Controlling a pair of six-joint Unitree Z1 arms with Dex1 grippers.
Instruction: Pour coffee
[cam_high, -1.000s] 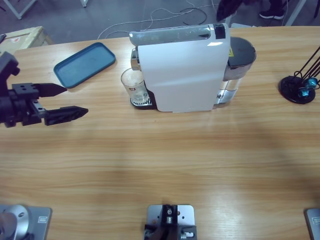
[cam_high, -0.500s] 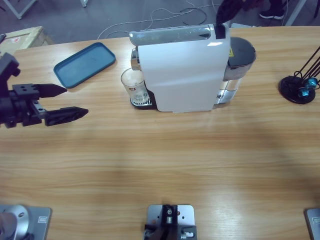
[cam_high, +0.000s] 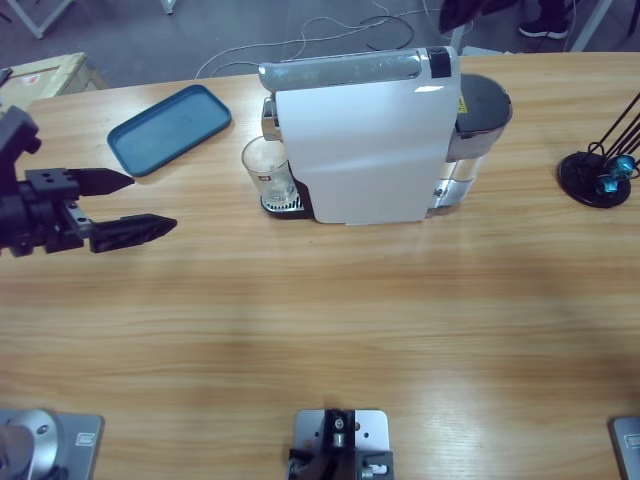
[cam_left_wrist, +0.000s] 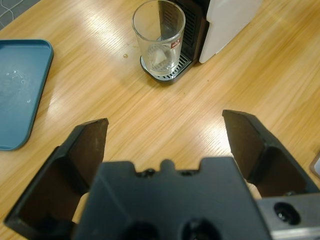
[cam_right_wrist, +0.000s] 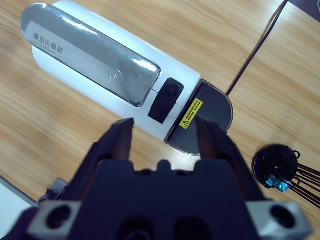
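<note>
A white coffee machine (cam_high: 365, 150) lies across the middle of the table. An empty clear glass (cam_high: 267, 172) stands on its drip grate under the spout. My left gripper (cam_high: 150, 202) hovers open at the left edge, pointing toward the glass from well away. The left wrist view shows the glass (cam_left_wrist: 159, 37) ahead, between my open left gripper (cam_left_wrist: 165, 125) jaws. My right gripper (cam_right_wrist: 164, 125) hangs open above the machine (cam_right_wrist: 100, 65), its jaws on either side of the black button (cam_right_wrist: 167, 97). In the high view it shows as a dark shape (cam_high: 465, 12) at the top edge.
A blue tray (cam_high: 170, 128) lies at the back left, beside the glass. The machine's grey water tank (cam_high: 480, 105) sticks out on its right. A black wire stand (cam_high: 598, 175) stands at the far right. Cables run over the floor behind the table.
The dark shape of my right gripper at the top edge has drawn back slightly from the machine's button end. My left arm and the glass have not moved.
</note>
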